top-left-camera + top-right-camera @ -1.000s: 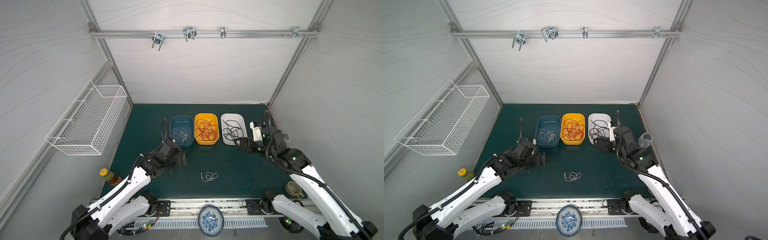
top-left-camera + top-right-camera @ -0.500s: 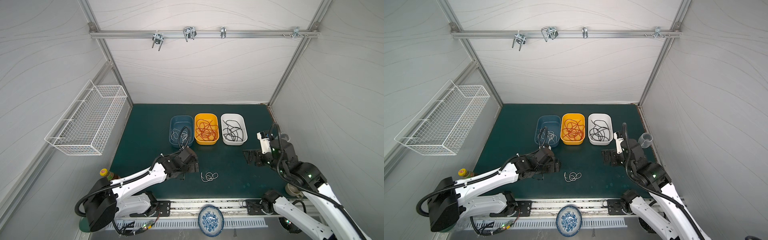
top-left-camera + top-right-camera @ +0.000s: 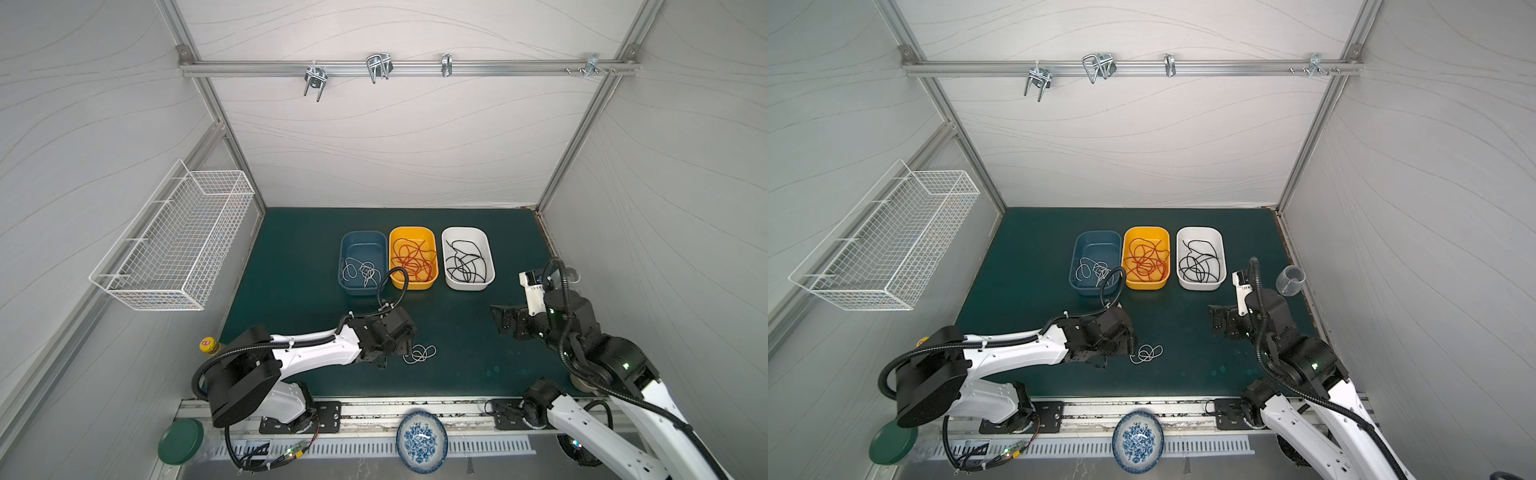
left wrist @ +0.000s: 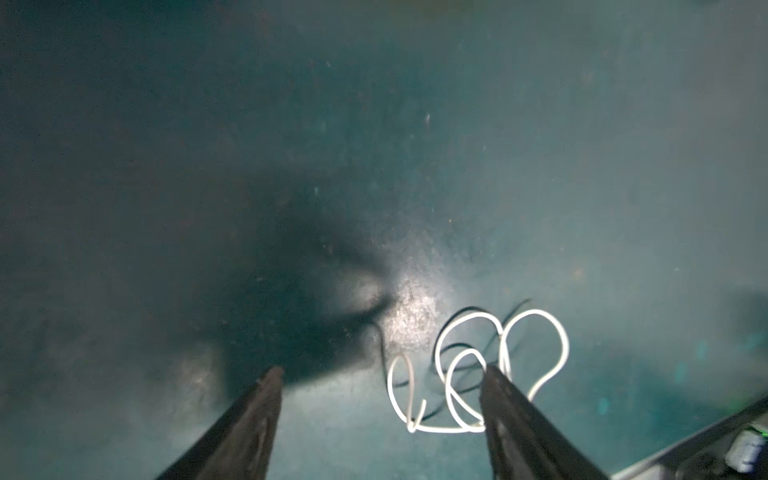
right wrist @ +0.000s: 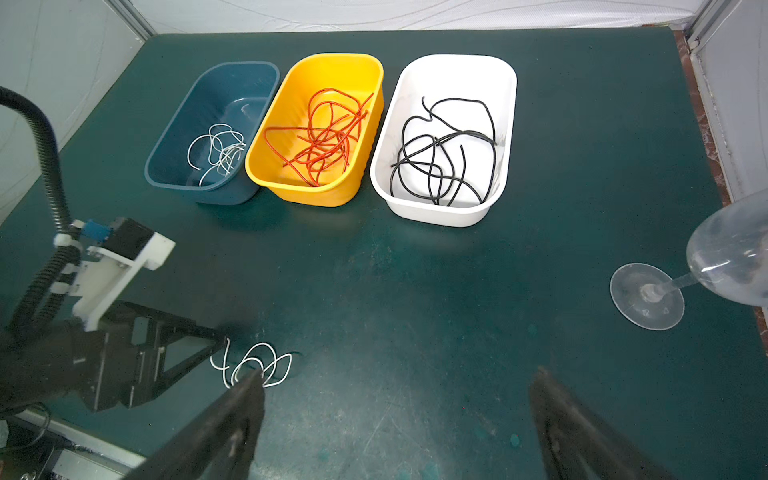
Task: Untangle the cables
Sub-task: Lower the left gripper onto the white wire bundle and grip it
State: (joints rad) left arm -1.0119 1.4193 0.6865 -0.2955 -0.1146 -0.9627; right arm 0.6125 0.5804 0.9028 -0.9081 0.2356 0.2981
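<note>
A small tangle of white cable (image 3: 419, 353) (image 3: 1146, 353) lies loose on the green mat. My left gripper (image 3: 398, 355) (image 4: 382, 370) is low over the mat at the tangle's left edge, jaws apart. One finger (image 4: 511, 399) overlaps the loops (image 4: 478, 365), and nothing is pinched. More white cables (image 3: 363, 270) lie in the blue bin (image 3: 362, 233), red cables (image 3: 413, 257) in the yellow bin (image 3: 411, 229), and black cables (image 3: 465, 262) in the white bin (image 3: 464, 229). My right gripper (image 3: 500, 320) (image 5: 397, 373) hovers wide open and empty at the right.
A clear wine glass (image 5: 648, 295) (image 3: 1291, 280) stands by the mat's right edge, close to my right arm. A sauce bottle (image 3: 208, 345) stands at the left front. A patterned plate (image 3: 422, 440) and a green lid (image 3: 180, 440) sit below the front rail. A wire basket (image 3: 178, 249) hangs on the left wall.
My left arm swung from beside the blue bin down and right to the loose white tangle, its jaws narrowing. My right arm drew back from the white bin toward the right front.
</note>
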